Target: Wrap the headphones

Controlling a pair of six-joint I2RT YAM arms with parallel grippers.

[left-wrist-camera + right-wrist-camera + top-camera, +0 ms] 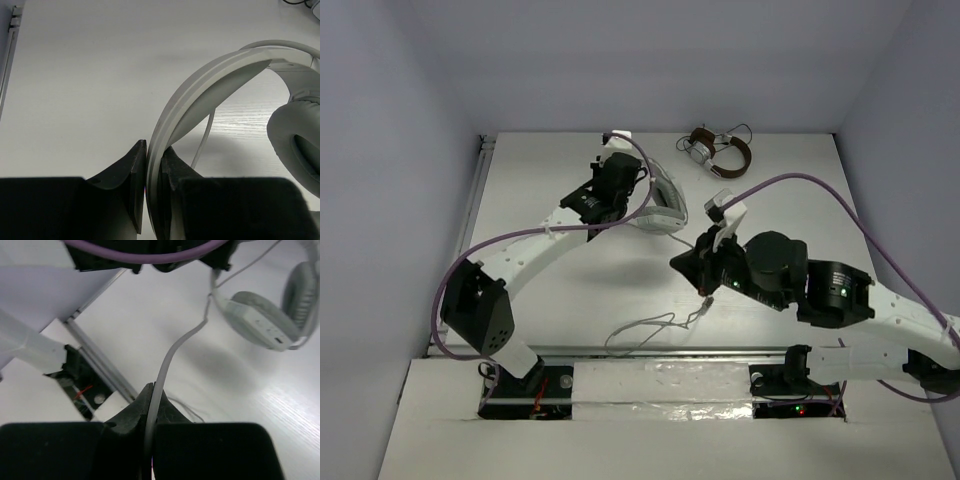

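Two arms reach out over the counter (pixel 800 190). From above, the left tool (pixel 632 198) is toward the far edge, about midway along it, closed on the headphones (pixel 663 208). The right tool (pixel 685 263) hangs nearer the middle of the counter, just on the near side of the headphones. From up here I cannot tell how its fingers stand. A loose stretch of cable (pixel 645 328) trails in loops close to the near edge. Brown headphones (pixel 715 150) rest at the far edge, well apart from both tools.

Seen from the left wrist, the left tool (pixel 153 150) is pressed tight on the headband (pixel 210 75), with one finger (pixel 131 175) on each face of it. The band arcs up and off to the right. An earcup (pixel 300 145) shows at the right side, and the thin cable (pixel 202 145) hangs behind the band, over the bare counter (pixel 75 75).

Seen from the right wrist, the right tool (pixel 151 392) pinches the cable (pixel 172 350) between its tips. The cable climbs from there with a kink in it to the headphones (pixel 260 322), which are further out over the counter (pixel 150 315). Whether they rest on it or hang just above, I cannot tell.
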